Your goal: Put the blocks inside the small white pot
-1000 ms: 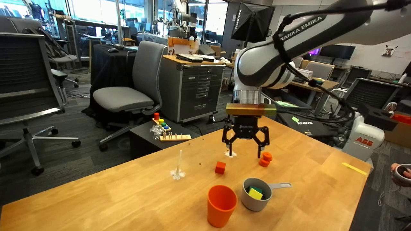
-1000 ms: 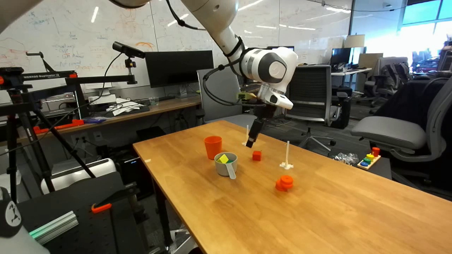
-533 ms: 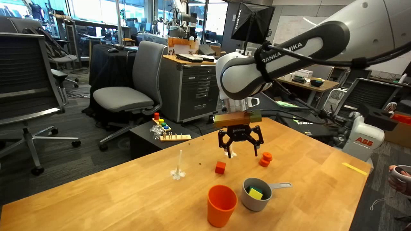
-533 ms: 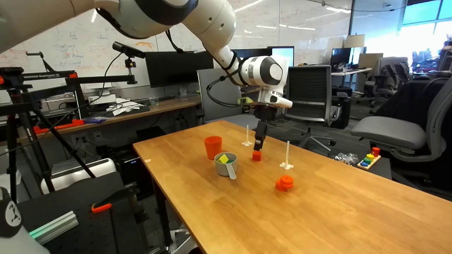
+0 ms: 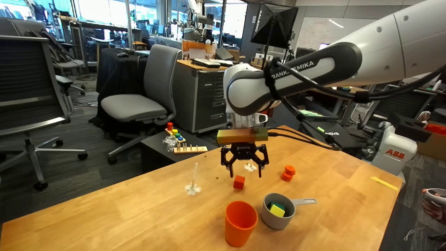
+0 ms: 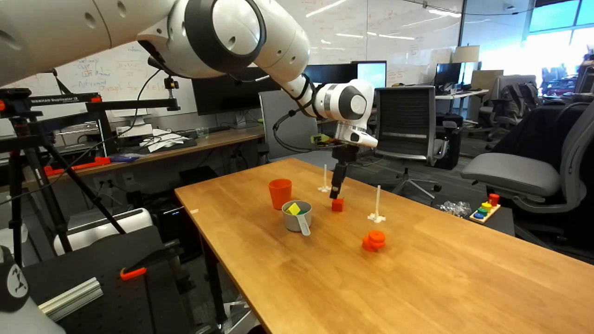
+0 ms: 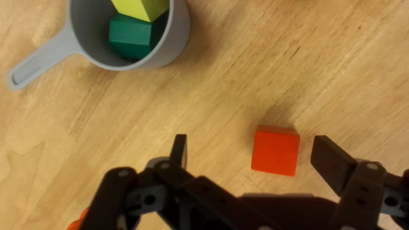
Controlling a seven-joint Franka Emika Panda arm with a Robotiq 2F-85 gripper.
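Gripper spread wide, empty, above wooden table; grey chair, drawer cabinet beyond.

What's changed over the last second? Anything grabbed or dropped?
The hand moved left and lower in an exterior view, toward the red block, which shows between its open fingers in the wrist view. Nothing grabbed or released. Unchanged: red block on the table, yellow block and green block in the small pot, orange cup and stacked orange pieces in place.
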